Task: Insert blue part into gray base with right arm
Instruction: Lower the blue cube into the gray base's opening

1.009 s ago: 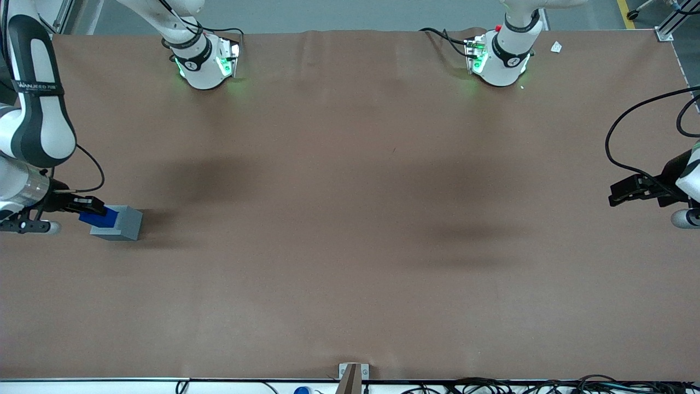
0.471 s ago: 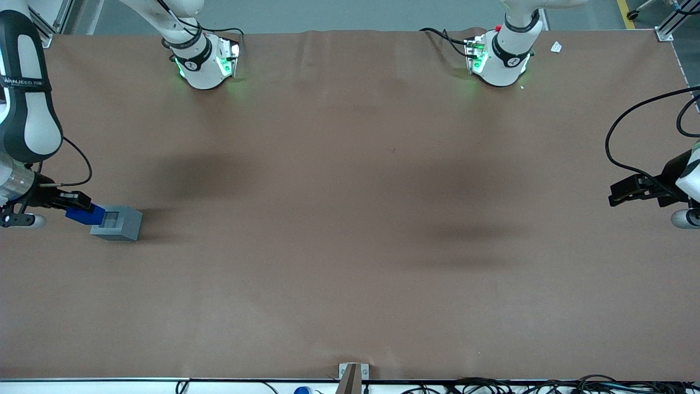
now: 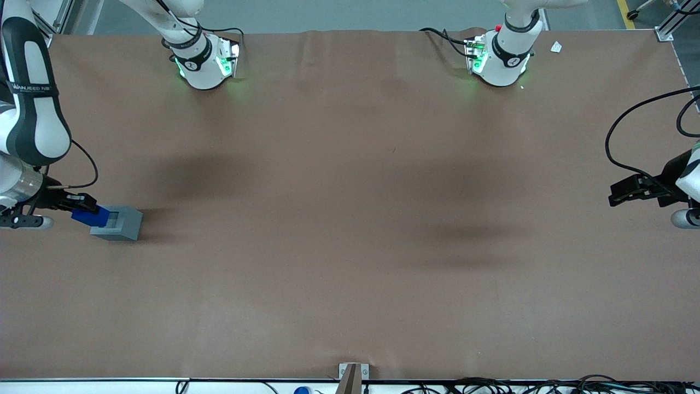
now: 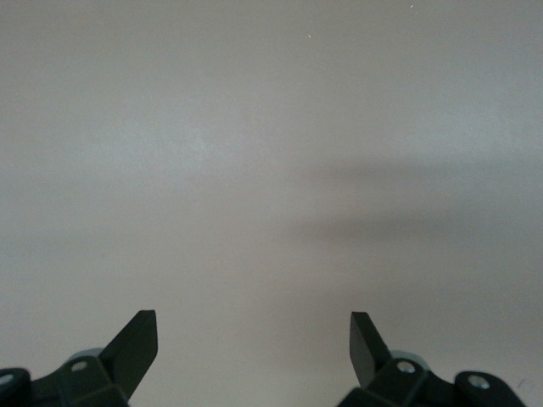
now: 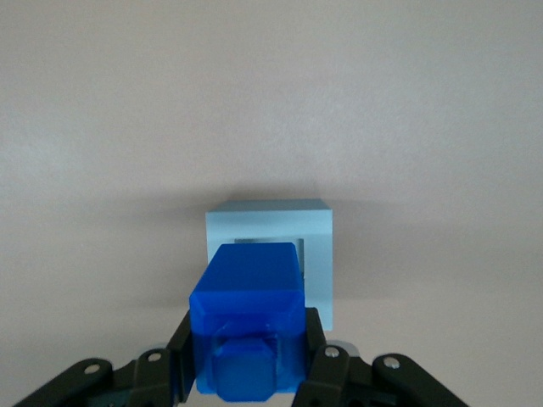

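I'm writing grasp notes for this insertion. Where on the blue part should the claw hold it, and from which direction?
Hold it as shown now: the claw clamps two facing flat sides of the blue part at the knob end, coming from above. That leaves the plain end free to enter the square recess of the gray base, over which it hangs, not yet seated.

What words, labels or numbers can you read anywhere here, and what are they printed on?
"WANJEED", with a few blurred characters after it: on the black band of the right arm.
Small round marks on the two arm bases: too small to read.
No text on the blue part, held in the hand beside the gray base, nor on the base.
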